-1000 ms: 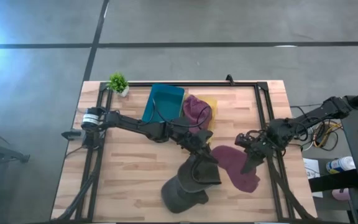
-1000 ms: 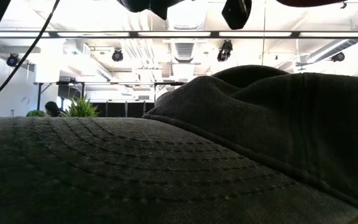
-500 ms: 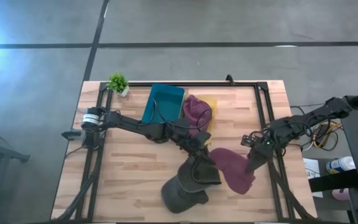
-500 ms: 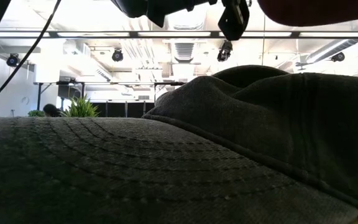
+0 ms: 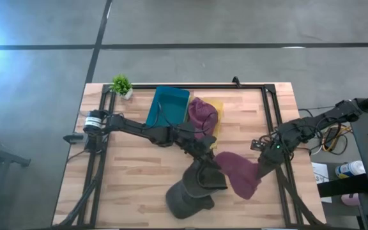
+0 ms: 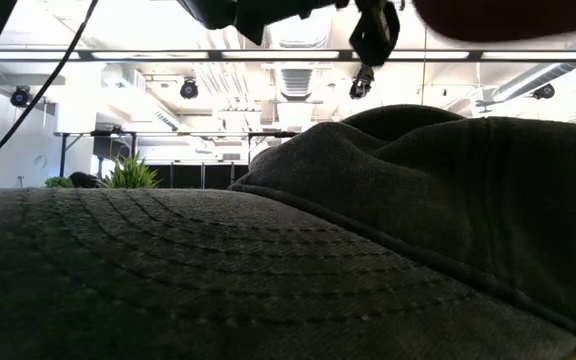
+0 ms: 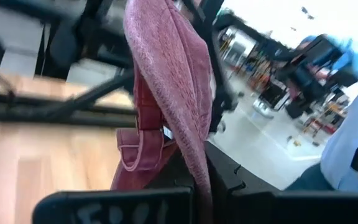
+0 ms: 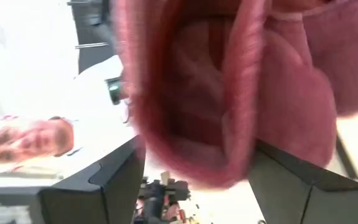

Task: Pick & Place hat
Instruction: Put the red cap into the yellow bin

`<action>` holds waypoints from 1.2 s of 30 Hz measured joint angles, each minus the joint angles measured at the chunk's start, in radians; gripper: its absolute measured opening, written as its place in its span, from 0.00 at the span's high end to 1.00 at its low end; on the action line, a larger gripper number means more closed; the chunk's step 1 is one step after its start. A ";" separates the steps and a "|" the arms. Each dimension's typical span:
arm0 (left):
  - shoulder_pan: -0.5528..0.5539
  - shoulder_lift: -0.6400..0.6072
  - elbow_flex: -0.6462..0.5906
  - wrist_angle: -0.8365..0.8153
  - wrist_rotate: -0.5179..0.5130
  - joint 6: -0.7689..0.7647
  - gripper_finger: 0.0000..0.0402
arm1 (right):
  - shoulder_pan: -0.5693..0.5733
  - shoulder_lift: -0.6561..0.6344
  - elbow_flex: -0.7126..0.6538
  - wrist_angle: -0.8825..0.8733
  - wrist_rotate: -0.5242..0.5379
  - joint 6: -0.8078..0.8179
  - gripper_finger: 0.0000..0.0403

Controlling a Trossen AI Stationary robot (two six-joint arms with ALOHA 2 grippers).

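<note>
Hat, maroon (image 5: 238, 174): held off the desk (image 5: 133, 176) between both arms, left pincer (image 5: 217, 167) clamped on an edge, right pincer part open beside it. Handling: keep left grip firm, carry level, clear of dark hat (image 5: 190, 191) lying below

Two slim dark jointed arms. Left arm (image 5: 142, 130): silver-banded cylindrical base joint, thin black cable along links. Right arm (image 5: 312, 124): loose cables near base. Wrist fingers (image 8: 101, 186) black, angular.
</note>
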 joint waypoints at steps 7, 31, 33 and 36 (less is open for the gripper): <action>-0.003 0.001 -0.002 -0.038 0.010 0.018 0.98 | 0.001 -0.045 0.000 -0.171 0.001 -0.028 0.36; -0.004 -0.140 -0.406 0.358 -0.333 -0.377 0.98 | 0.041 -0.039 0.067 -0.460 0.317 -0.280 0.36; -0.012 -0.183 -0.482 0.405 -0.409 -0.405 0.98 | 0.041 -0.036 0.099 -0.502 0.385 -0.321 0.36; -0.013 -0.233 -0.560 0.454 -0.455 -0.445 0.98 | 0.041 -0.038 0.132 -0.566 0.492 -0.373 0.36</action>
